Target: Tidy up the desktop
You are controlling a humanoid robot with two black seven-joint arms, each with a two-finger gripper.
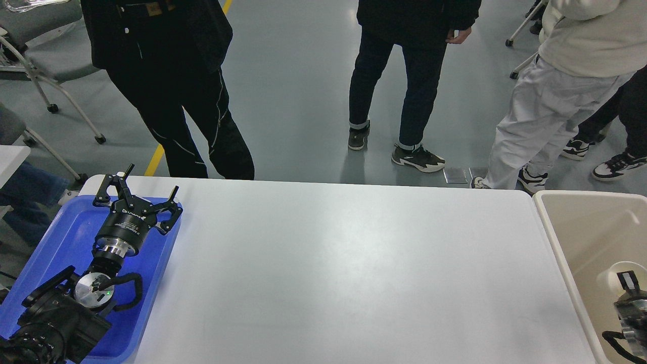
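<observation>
One head-mounted view, aimed forward and down over the worktop.

The scene is seen from above the near edge of the worktop (pixel 343 273), whose white surface fills the lower half of the frame, its near corners cut off. The far edge is crossed at mid-height, and beyond it the grey floor (pixel 303 91) and standing people's legs (pixel 389 96) are taken in from farther off. A blue tray (pixel 71 227) is caught at the left margin and a beige bin (pixel 581 232) at the right, both cropped. No second view is given, so no overlap can be stated.
</observation>
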